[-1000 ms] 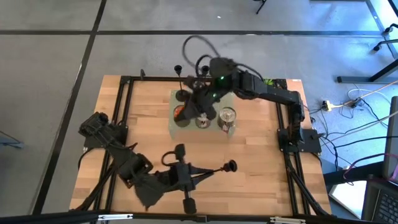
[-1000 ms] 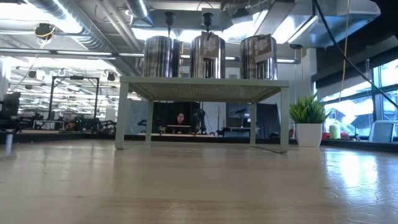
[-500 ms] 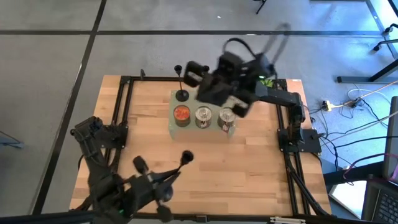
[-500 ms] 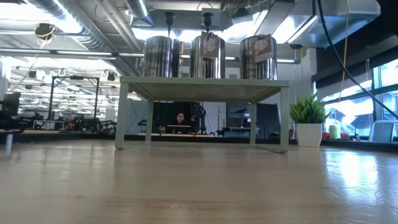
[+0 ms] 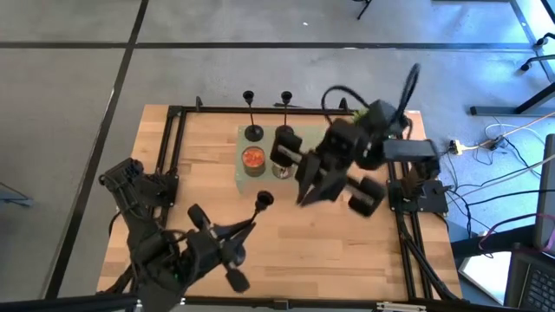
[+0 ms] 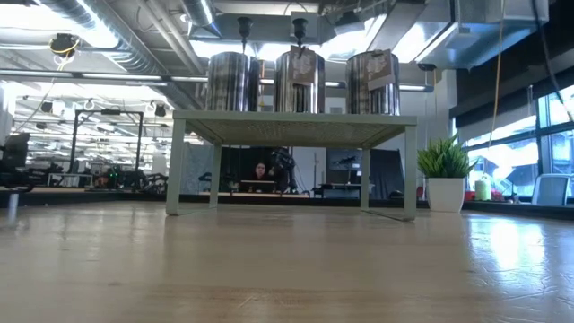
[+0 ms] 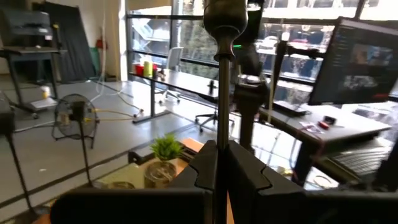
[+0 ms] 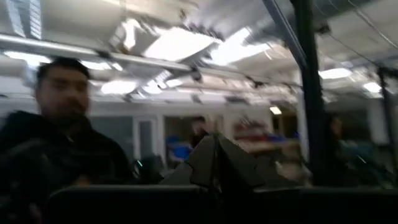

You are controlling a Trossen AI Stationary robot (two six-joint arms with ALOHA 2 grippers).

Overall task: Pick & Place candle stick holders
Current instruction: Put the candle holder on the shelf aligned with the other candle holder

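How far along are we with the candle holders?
Done: a candle holder and another holder stand upright behind the cans at the back of the green stand. In hand: the third holder, its stem clamped in the left gripper over the table's front. Left: setting that one down, probably beside the others. The right gripper is shut and empty, over the table's right side.
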